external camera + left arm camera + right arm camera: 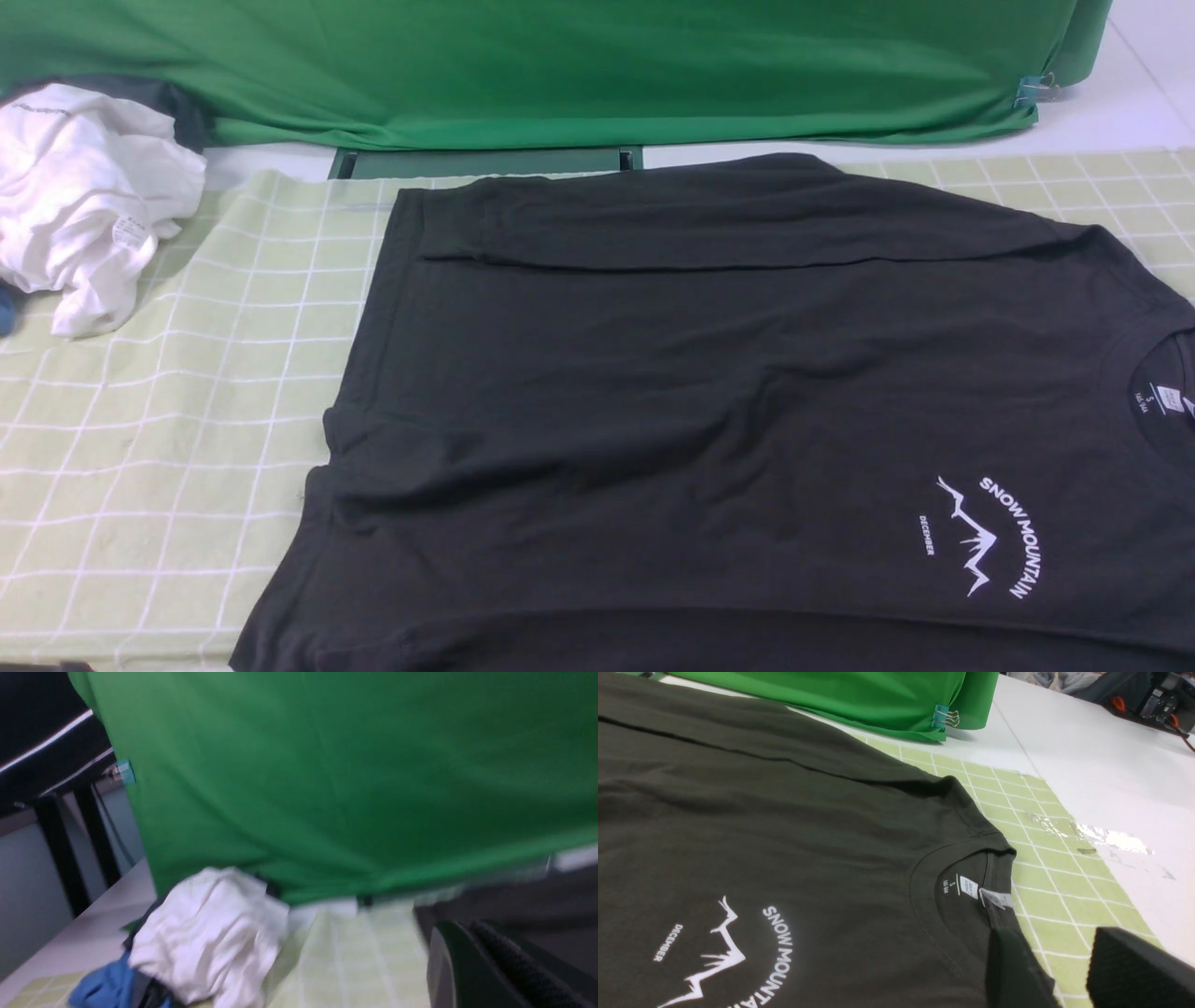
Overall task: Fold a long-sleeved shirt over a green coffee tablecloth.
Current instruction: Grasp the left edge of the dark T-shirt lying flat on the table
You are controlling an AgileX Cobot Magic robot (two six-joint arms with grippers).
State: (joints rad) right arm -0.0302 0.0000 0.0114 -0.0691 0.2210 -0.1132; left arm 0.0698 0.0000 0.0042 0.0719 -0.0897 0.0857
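**Front view.** The shirt (pixel 709 392) lies flat, logo up, on the checked tablecloth (pixel 168 448). Its collar points toward the robot's right and its hem toward the left. The far sleeve is laid across the body along the far edge (apparently a first fold, squaring the shirt for the next ones). A crumpled white garment (pixel 84 196) sits at the far left, apart from the shirt. No gripper shows.

**Left wrist view (blurred).** The left gripper (pixel 462 931) has its jaws pressed together and empty, near the shirt's hem end.

**Right wrist view.** The right gripper (pixel 1069 961) hovers by the collar (pixel 917 896). Its jaws are partly apart with bare tablecloth between them, holding nothing. It is probably placed to take the shoulder edge.
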